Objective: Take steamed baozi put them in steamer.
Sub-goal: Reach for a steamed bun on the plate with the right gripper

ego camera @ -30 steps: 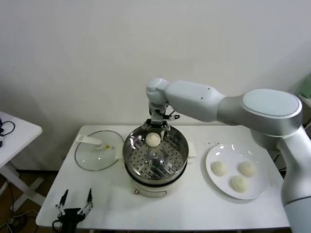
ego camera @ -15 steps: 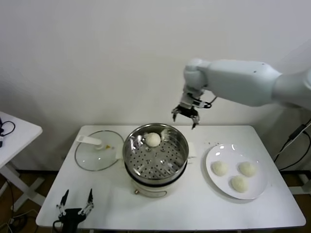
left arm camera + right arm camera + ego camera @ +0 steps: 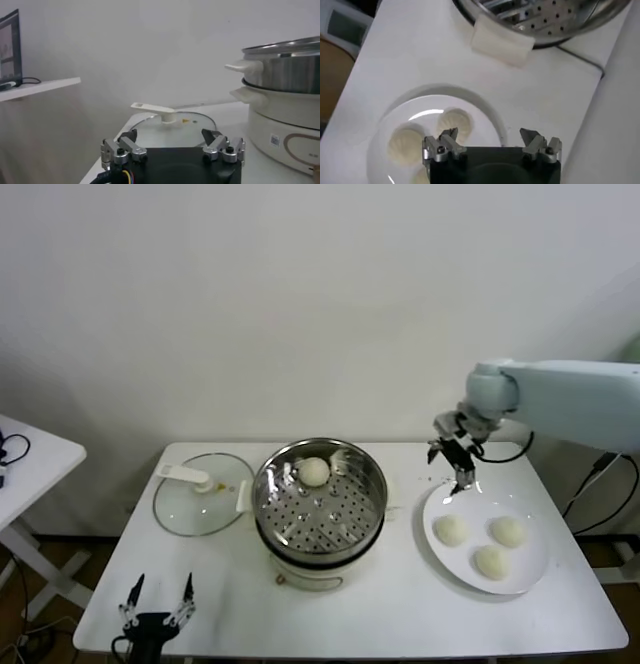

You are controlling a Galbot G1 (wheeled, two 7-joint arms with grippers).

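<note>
Baozi (image 3: 315, 471): one sits at the steamer's (image 3: 320, 529) far rim; three wait on the plate (image 3: 528, 574) near the tabletop's right edge. Right gripper (image 3: 457, 456), jaws spread and empty, hangs above the plate's far rim, positioned for another pick. Left gripper (image 3: 156, 602), parked at the front-left corner, is spread too.

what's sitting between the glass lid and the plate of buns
The steamer, holding one baozi, stands between the glass lid and the plate, as the head view shows.

A plain white wall (image 3: 250, 304) fills the far side of the room. A white work table (image 3: 400, 604) stands against it. To the left stands a second white table (image 3: 30, 459) on folding legs, with dark cables on it.
</note>
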